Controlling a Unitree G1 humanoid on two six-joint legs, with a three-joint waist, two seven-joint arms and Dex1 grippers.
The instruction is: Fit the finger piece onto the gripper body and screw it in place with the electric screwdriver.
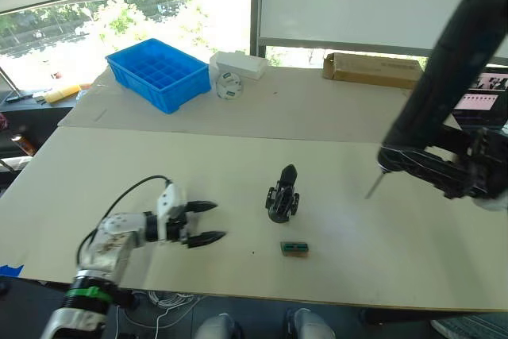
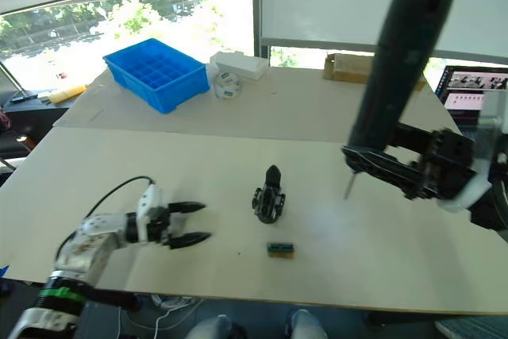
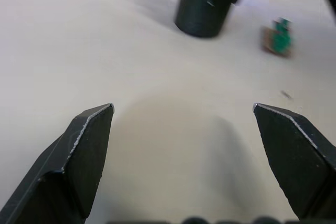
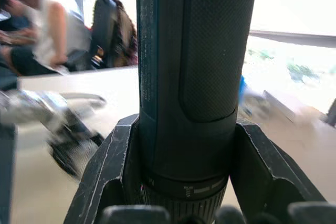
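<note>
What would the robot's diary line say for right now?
right gripper: holding electric screwdriver, bit down, off table | left gripper: open, empty | gripper body: standing on table between them

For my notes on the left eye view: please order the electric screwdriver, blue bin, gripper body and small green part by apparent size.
1. electric screwdriver, though nearness to the camera enlarges it
2. blue bin
3. gripper body
4. small green part

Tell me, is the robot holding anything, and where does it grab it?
The right gripper holds the electric screwdriver near its bit end; the left gripper is open and empty.
</note>
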